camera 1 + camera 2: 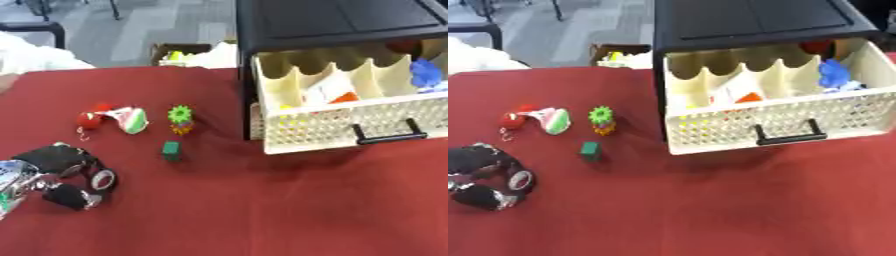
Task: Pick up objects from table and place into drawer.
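Observation:
A cream drawer [350, 127] with a black handle stands pulled out of a black cabinet [341, 22] at the right; its divided compartments hold a blue thing [426, 72], an orange piece and white items. On the red table [262, 210] lie a small green block [171, 150], a green gear-shaped toy on a yellow-orange base [180, 119], a watermelon-slice toy [131, 120] and a red round toy [89, 119]. My left hand [70, 177] rests on the table at the lower left, fingers curled and holding nothing, left of the green block. My right hand does not show.
A cardboard box [184, 52] with small items stands beyond the table's far edge. Something white [35, 55] shows at the far left edge. The cabinet's front corner stands close to the right of the toys.

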`<action>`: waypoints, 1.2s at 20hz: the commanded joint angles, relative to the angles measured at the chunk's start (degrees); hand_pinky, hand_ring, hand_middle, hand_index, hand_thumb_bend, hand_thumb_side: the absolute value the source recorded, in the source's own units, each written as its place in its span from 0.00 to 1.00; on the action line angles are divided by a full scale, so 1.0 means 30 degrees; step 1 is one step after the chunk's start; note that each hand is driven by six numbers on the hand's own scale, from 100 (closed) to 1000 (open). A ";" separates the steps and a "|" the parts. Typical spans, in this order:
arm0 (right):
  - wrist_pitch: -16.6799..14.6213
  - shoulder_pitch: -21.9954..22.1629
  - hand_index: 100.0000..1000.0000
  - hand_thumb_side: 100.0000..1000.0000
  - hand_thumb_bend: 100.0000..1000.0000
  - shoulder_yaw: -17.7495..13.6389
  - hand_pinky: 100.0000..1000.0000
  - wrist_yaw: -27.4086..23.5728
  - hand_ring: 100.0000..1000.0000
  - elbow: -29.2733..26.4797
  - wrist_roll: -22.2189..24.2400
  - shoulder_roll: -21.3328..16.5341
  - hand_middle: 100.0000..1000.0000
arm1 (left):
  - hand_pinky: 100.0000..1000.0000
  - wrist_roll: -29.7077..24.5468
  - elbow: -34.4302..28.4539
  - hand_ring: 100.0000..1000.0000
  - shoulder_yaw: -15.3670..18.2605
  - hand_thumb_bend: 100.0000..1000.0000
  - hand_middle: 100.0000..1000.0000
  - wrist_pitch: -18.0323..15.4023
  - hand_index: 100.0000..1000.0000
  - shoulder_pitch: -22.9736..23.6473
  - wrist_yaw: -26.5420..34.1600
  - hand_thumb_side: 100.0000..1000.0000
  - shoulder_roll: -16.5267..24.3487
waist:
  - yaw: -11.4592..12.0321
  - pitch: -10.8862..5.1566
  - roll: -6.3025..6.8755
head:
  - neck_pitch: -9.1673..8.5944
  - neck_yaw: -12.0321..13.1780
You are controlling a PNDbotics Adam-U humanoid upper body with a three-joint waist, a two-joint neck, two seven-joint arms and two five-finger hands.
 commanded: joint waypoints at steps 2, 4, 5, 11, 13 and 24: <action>-0.0016 -0.0166 0.71 1.00 0.00 -0.0254 0.30 -0.0065 0.43 -0.0106 -0.0080 -0.0334 0.42 | 0.31 0.0111 0.0046 0.48 0.0248 0.26 0.55 -0.0088 0.84 -0.0256 0.0002 0.74 0.0313 | 0.0000 -0.0264 -0.0090 | -0.0169 0.0089; 0.0005 -0.0166 0.71 1.00 0.00 -0.0260 0.30 -0.0069 0.43 -0.0106 -0.0086 -0.0326 0.42 | 0.30 0.0159 -0.0014 0.47 0.0223 0.26 0.54 -0.0091 0.83 -0.0298 0.0064 0.74 0.0297 | -0.0002 -0.0274 -0.0085 | -0.0190 0.0102; 0.0012 -0.0172 0.71 1.00 0.00 -0.0264 0.30 -0.0077 0.43 -0.0106 -0.0092 -0.0321 0.42 | 0.30 0.0177 -0.0020 0.47 0.0215 0.26 0.54 -0.0084 0.82 -0.0314 0.0084 0.74 0.0288 | -0.0007 -0.0279 -0.0083 | -0.0209 0.0107; 0.0030 -0.0161 0.71 1.00 0.00 -0.0305 0.31 -0.0120 0.44 -0.0106 -0.0160 -0.0307 0.42 | 0.26 0.0306 0.0015 0.44 0.0192 0.23 0.50 -0.0055 0.75 -0.0349 0.0139 0.71 0.0226 | -0.0043 -0.0320 -0.0097 | -0.0291 0.0103; 0.0053 -0.0150 0.71 1.00 0.00 -0.0302 0.31 -0.0121 0.44 -0.0106 -0.0154 -0.0293 0.42 | 0.26 0.0400 -0.0002 0.44 0.0195 0.21 0.49 -0.0038 0.74 -0.0375 0.0165 0.68 0.0195 | -0.0042 -0.0337 -0.0099 | -0.0299 0.0104; 0.0081 -0.0137 0.71 1.00 0.00 -0.0371 0.31 -0.0247 0.44 -0.0106 -0.0298 -0.0234 0.42 | 0.23 0.0781 0.0047 0.42 0.0173 0.15 0.47 0.0091 0.72 -0.0382 0.0364 0.52 0.0115 | -0.0102 -0.0422 -0.0099 | -0.0322 0.0085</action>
